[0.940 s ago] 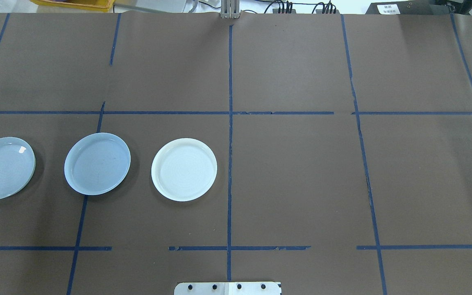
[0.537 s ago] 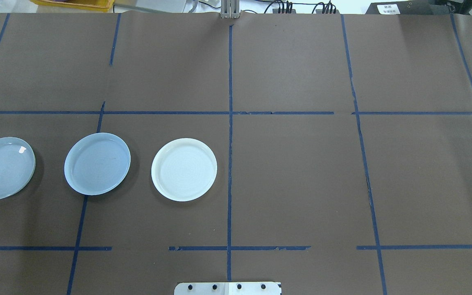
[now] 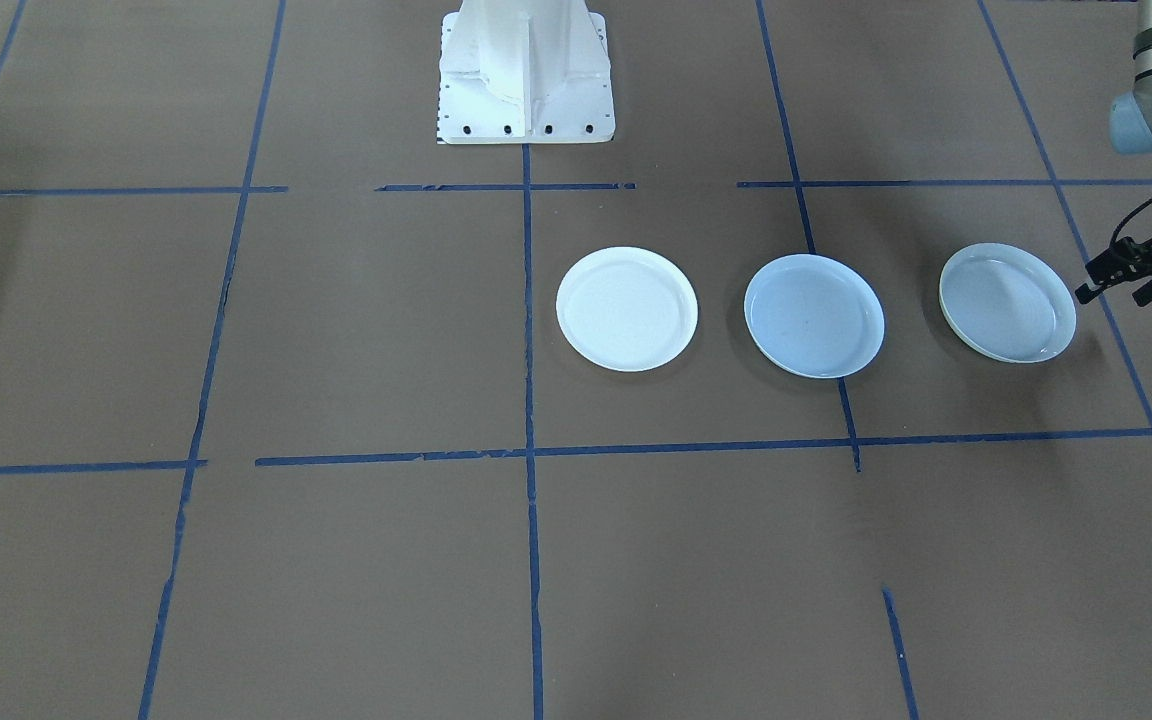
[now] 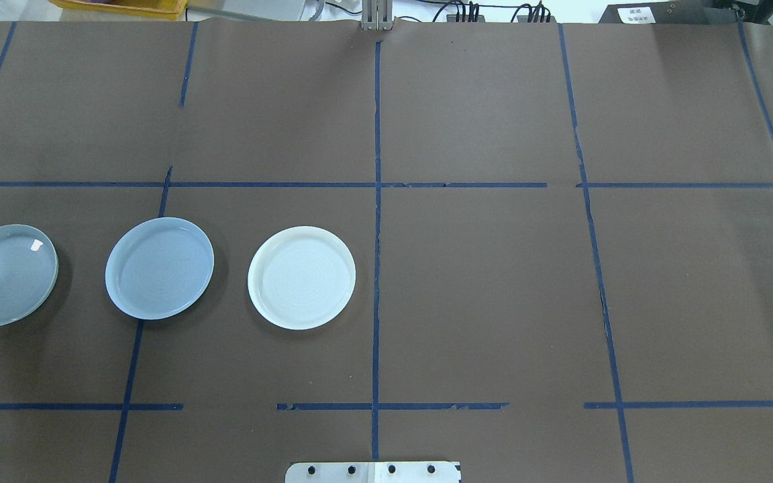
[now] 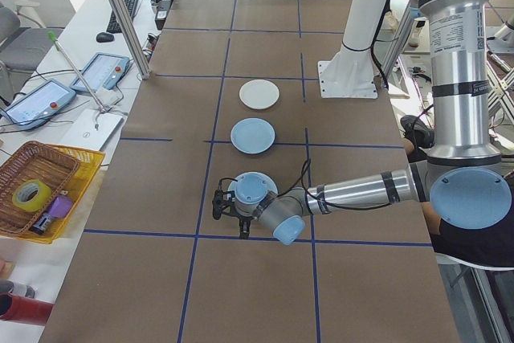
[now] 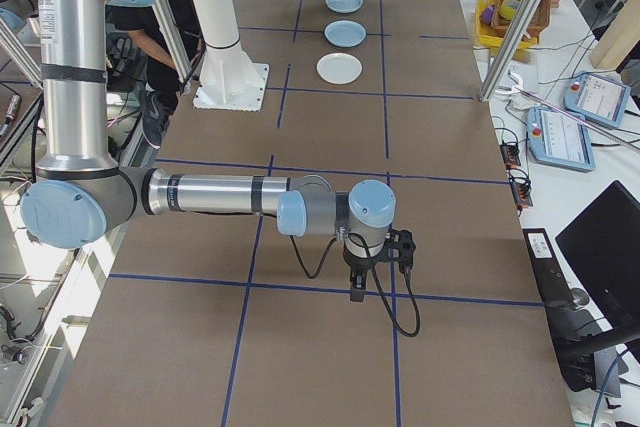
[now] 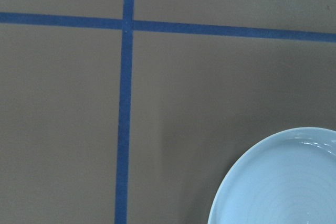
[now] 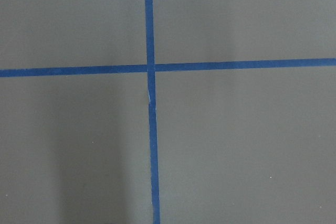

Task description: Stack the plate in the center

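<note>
Nothing on the counter (image 4: 480, 282) has shifted since the earlier overhead look: all three plates sit where they were. The glossy, round, pale bluish-white plate (image 4: 159, 268) lies flat and face up in the middle of the row. Being round, it has no long axis and points no particular way. The matte bright-white plate (image 4: 301, 277) sits on one side of it and the greyish plate with concentric rings (image 4: 7, 275) on the other, and none of them touch.

The left arm's forearm stretches low and level across the counter. The left gripper (image 3: 1116, 285) hangs just beyond the ringed plate, on the side away from the bluish-white plate, with its fingers spread and holding nothing. Its wrist camera catches part of that ringed plate, both rim and inner face.

The right arm also reaches out level, and the right gripper (image 6: 375, 272) points down over a crossing of blue tape lines (image 8: 150, 68), well apart from the bluish-white plate. Whether it is spread or closed, I cannot tell.
</note>
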Robot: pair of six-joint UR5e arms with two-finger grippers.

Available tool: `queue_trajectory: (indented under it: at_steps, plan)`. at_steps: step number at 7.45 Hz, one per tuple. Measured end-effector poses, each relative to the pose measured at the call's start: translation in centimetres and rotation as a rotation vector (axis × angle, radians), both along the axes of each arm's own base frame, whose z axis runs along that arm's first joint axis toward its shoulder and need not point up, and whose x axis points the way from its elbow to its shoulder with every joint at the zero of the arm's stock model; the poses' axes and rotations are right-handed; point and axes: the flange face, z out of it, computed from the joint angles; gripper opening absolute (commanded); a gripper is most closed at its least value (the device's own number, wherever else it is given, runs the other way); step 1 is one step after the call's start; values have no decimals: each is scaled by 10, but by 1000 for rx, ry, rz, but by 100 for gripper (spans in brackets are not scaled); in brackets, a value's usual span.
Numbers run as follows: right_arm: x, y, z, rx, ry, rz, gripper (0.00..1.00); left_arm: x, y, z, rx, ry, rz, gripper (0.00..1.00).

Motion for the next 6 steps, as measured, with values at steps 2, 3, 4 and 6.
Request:
queue_trajectory:
  at_steps: [2,3,4,6]
  plan:
    - [0,0,0,0,0,0,100,14,2,1,2,-6,19,84]
    - [0,0,0,0,0,0,100,16,2,2,1,-7,25,81]
    - [0,0,0,0,0,0,100,19,2,3,0,-8,30,78]
    - [0,0,0,0,0,1,100,25,2,3,0,-9,42,67]
